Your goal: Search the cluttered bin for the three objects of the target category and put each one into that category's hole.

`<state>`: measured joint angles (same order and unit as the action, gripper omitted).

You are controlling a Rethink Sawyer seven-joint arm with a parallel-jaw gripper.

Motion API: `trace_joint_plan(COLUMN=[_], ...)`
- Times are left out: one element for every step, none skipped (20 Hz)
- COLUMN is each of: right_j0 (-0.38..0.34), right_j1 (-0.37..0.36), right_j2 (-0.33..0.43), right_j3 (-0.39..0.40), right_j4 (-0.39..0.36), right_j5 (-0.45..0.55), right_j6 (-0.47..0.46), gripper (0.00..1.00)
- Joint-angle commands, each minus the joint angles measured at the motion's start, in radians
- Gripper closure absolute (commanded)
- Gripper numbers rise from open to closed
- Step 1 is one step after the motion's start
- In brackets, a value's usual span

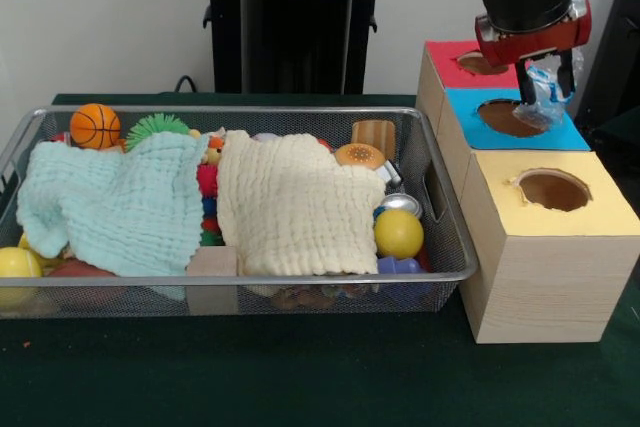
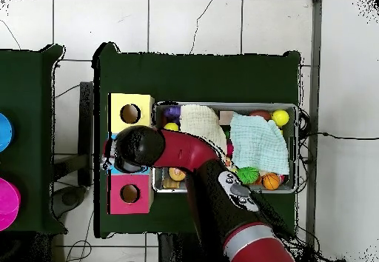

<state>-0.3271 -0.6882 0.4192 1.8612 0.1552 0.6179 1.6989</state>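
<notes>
My gripper [image 1: 547,85] hangs to the right of the blue-topped hole [image 1: 508,118] in the middle wooden box. It is shut on a crumpled clear plastic packet with blue print [image 1: 546,105], whose lower end hangs at the hole's right rim. In the overhead view the arm's head [image 2: 138,146] covers the blue box. The silver wire-mesh bin [image 1: 240,276] lies to the left, holding a pale green cloth [image 1: 115,207] and a cream cloth [image 1: 290,207] that cover much of its clutter. The bin also shows in the overhead view [image 2: 297,149].
The red-topped hole [image 1: 478,63] is behind the blue one, the yellow-topped hole [image 1: 553,189] in front. In the bin lie a small basketball [image 1: 95,125], a green spiky ball [image 1: 156,128], a yellow ball [image 1: 398,233], a toy burger [image 1: 360,156] and a wooden block [image 1: 212,263].
</notes>
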Motion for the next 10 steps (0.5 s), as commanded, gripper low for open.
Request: trace_joint_plan(right_j0=[0.009,0.008,0.008,0.008,0.008,0.009,0.011,0.012,0.012,0.014], right_j1=[0.041,0.042,0.042,0.043,0.045,0.047,0.048,0.048,0.046,0.042], right_j2=[-0.035,-0.036,-0.039,-0.041,-0.044,-0.045,-0.051,-0.054,-0.056,-0.056], right_j3=[-0.088,-0.088,-0.086,-0.087,-0.086,-0.085,-0.084,-0.079,-0.074,-0.065], right_j4=[-0.050,-0.051,-0.050,-0.051,-0.052,-0.050,-0.046,-0.047,-0.044,-0.042], right_j5=[-0.012,-0.009,0.003,0.009,0.015,0.023,0.050,0.055,0.065,0.069], right_j6=[0.082,0.084,0.087,0.088,0.088,0.091,0.097,0.100,0.103,0.106], gripper=[1.00,1.00,1.00,1.00,1.00,1.00,1.00,1.00,1.00,1.00])
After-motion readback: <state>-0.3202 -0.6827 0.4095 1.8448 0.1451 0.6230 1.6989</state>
